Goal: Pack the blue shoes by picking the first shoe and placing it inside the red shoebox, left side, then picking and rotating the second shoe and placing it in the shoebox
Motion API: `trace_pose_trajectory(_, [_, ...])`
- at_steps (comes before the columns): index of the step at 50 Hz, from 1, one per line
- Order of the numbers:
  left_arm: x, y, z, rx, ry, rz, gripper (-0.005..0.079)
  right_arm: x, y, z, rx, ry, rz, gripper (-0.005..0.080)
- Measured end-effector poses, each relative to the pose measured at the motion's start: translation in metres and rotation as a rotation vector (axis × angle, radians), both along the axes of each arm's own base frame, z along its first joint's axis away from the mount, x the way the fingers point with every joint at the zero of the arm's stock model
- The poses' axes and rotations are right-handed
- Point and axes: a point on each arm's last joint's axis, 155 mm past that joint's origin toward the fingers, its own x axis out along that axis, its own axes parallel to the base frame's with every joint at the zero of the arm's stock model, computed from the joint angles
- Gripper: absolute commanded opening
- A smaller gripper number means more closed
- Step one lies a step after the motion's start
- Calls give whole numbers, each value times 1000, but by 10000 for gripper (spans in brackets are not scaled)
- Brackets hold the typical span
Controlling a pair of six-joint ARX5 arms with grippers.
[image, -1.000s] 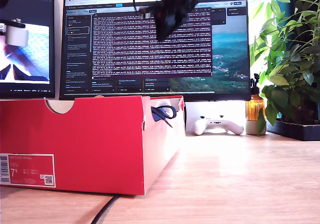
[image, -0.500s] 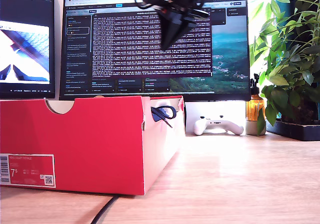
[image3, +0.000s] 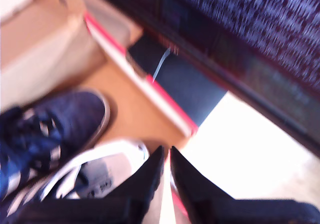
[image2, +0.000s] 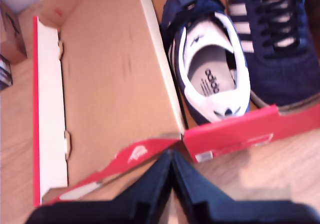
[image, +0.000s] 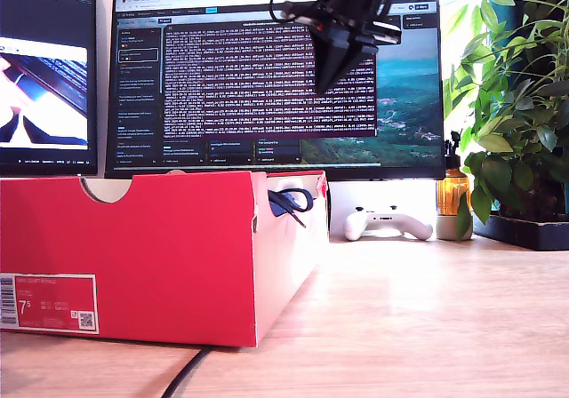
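Monitors [image: 276,78] fill the wall behind a wooden desk [image: 427,318], with the red shoebox [image: 160,256] at the exterior view's left and near. Both blue shoes [image2: 240,49] already lie inside it, side by side, long axes parallel and running along the box's length; one shows its heel opening where the other shows its laced front, so they seem to point opposite ways. My first end effector [image2: 171,184] hangs above the box's end wall, jaws pressed together and empty. My second end effector [image3: 166,176], jaws nearly together and holding nothing, sits over the box's far rim. Packing looks done; any coming move is away from the box, shoes beneath both.
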Motion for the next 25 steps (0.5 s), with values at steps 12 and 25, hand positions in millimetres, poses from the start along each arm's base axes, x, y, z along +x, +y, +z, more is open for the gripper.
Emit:
trace_pose_trajectory(12, [15, -7, 22, -44, -99, -3, -19, -13, -17, 42, 0, -76, -39, -10])
trace_pose_trajectory(25, [23, -16, 34, -83, -150, -28, -19, -20, -21, 54, 16, -107, -41, -10])
